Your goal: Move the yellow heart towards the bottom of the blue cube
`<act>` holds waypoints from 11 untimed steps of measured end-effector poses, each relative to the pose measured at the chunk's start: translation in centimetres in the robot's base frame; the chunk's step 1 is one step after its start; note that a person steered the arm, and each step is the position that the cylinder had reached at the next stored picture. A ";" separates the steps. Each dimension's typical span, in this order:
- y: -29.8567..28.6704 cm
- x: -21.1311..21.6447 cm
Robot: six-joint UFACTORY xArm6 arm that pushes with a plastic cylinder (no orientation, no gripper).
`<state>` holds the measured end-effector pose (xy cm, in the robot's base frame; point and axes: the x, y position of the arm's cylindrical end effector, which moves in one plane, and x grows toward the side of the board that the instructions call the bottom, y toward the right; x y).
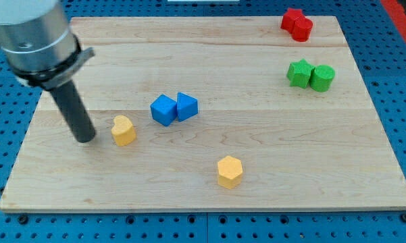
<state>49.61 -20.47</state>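
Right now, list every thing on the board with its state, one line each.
my tip: down at the board, just to the view's left of the yellow heart, small gap.
yellow heart: left of the blue pair, not yet below the cube.
blue cube: touching the blue block.
blue block: beside the cube.
yellow hexagon: alone, toward the view's bottom.
green pair: touching.
red pair: touching.

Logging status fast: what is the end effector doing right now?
No gripper: my tip holds nothing, resting on the wooden board just left of the yellow heart block, apparently not touching.
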 end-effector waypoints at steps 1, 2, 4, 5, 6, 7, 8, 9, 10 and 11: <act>0.6 -0.6; 4.2 -0.7; 7.3 -1.2; 7.0 -2.5; 10.1 -2.7; 13.2 -2.7; 13.5 -2.2; 10.2 -1.6; 9.4 -0.7; 12.1 -0.6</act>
